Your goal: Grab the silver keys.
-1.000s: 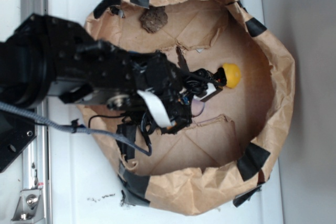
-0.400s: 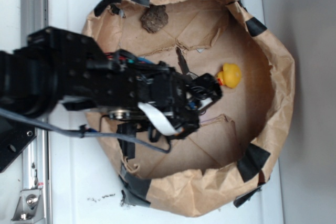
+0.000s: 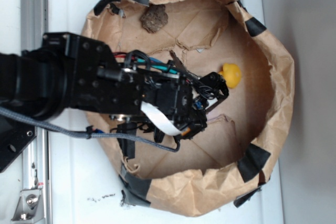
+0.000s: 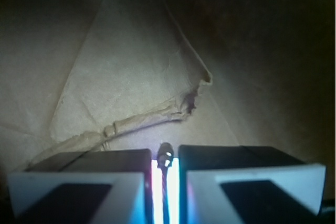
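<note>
In the wrist view, a thin silver-grey wire with a small metal end, part of the silver keys (image 4: 166,156), stands upright in the narrow slit between my two dark pads (image 4: 105,163). My gripper (image 4: 165,167) is shut on it. From outside, the gripper (image 3: 216,92) sits over the floor of the brown paper bowl, just left of the yellow duck (image 3: 231,75). The arm hides the rest of the keys there.
The crumpled paper bowl wall (image 3: 278,77), patched with black tape (image 3: 254,161), rings the work area. A brown rough lump (image 3: 154,19) lies at the far left rim. A torn paper flap (image 4: 189,100) lies on the floor ahead of the jaws. Cables trail from the arm.
The arm has reached further into the bowl, and the gripper has shifted toward the duck, now overlapping its left edge.
</note>
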`<state>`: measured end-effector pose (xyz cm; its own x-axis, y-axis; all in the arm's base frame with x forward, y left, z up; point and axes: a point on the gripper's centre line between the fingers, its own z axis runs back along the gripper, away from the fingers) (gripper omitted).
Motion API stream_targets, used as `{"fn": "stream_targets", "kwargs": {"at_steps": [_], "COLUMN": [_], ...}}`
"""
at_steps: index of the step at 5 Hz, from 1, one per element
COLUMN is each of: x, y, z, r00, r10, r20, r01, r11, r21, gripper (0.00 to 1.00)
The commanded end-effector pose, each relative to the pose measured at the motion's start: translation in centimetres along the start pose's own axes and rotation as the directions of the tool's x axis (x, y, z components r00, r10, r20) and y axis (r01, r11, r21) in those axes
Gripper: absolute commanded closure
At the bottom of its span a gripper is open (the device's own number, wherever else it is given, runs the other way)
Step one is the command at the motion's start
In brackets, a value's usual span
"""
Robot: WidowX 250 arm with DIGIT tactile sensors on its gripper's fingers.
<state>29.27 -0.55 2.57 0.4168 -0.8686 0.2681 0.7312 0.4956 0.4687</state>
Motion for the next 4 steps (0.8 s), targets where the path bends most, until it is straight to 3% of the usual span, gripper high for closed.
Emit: {"fn": "stream_targets", "kwargs": {"at_steps": [1,2,3,4], "x": [0.9,-0.2,-0.3,-0.7], "y": [1.8,4.8,7.9,8.8], "z": [3.9,8.5,12.5,15.0], "r00": [0.991,0.978,0.967,0.960], "r10": [0.046,0.121,0.219,0.281], "r20": [-0.126,-0.168,-0.128,0.010], "r01": [-0.060,-0.161,-0.249,-0.263], "r11": [0.992,0.954,0.917,0.907], "r21": [-0.115,-0.253,-0.312,-0.330], "gripper": [1.00,1.00,1.00,1.00]}}
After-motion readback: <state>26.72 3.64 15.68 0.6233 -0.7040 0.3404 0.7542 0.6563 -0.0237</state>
